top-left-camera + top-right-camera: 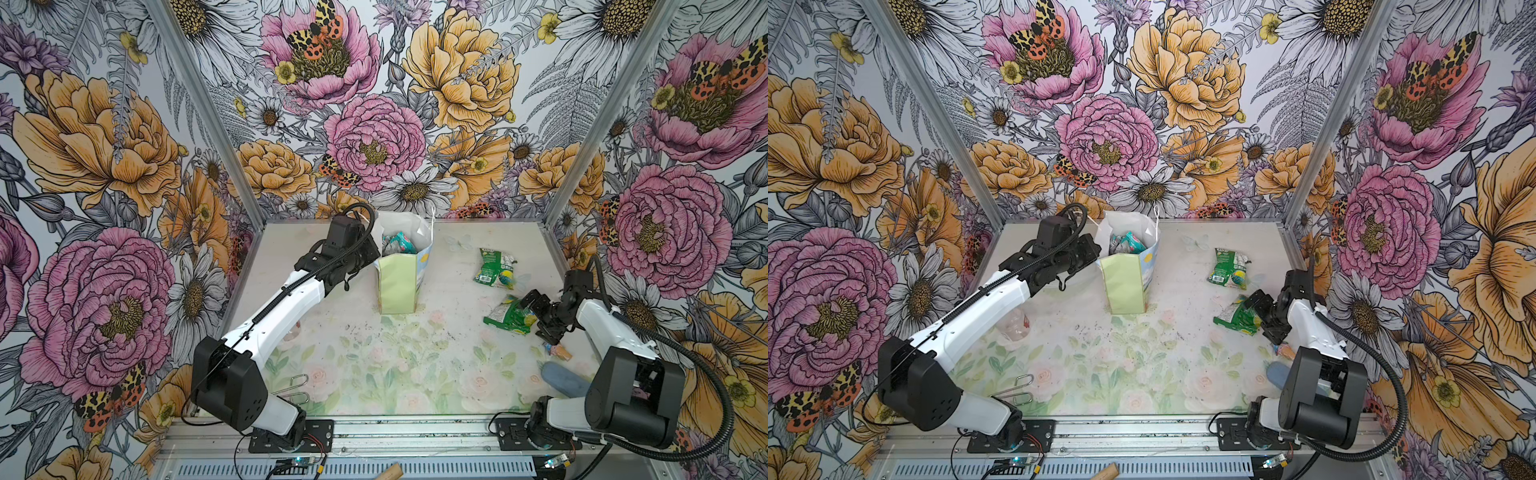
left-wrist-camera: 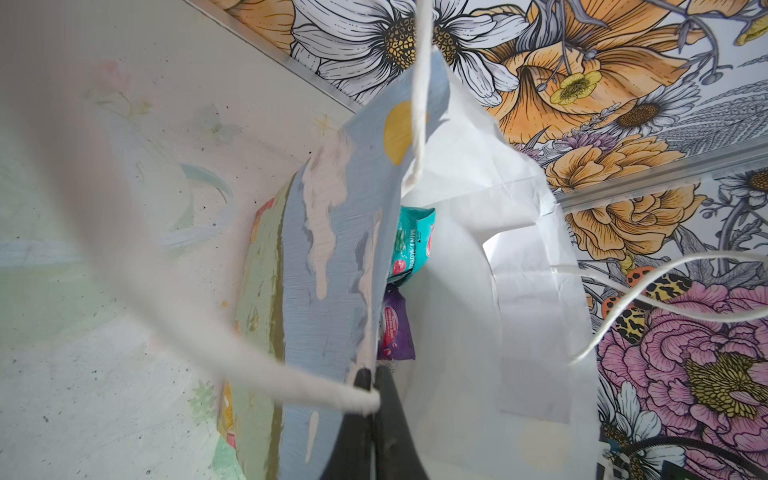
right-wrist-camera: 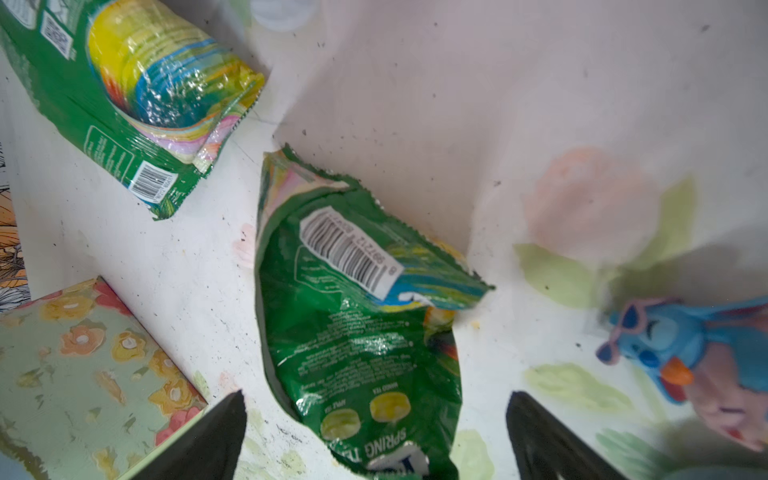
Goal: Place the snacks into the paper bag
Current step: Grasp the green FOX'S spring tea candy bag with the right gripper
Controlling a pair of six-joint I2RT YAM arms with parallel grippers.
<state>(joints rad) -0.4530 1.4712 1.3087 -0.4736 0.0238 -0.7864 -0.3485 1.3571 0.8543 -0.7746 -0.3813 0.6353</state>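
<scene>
two green packets (image 1: pixel 496 268) lie on the counter (image 1: pixel 374 353), a teal and a purple one in the paper bag (image 1: pixel 397 286). left hand (image 2: pixel 371 376) clamps its rim; right hand (image 3: pixel 376 394) apart.

I assess this as a robot test cell: floral-print walls (image 1: pixel 374 124) on aluminium posts (image 1: pixel 203 104) enclose a printed tabletop (image 1: pixel 374 374); left arm (image 1: pixel 286 307) and right arm (image 1: pixel 602 328) are bolted to a front metal rail (image 1: pixel 415 434), with bare circuit boards (image 1: pixel 296 460) below.

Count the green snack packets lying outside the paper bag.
2. The far green packet lies right of the paper bag; the near green packet lies between the fingers of the open right gripper. Others may be hidden inside the bag.
</scene>
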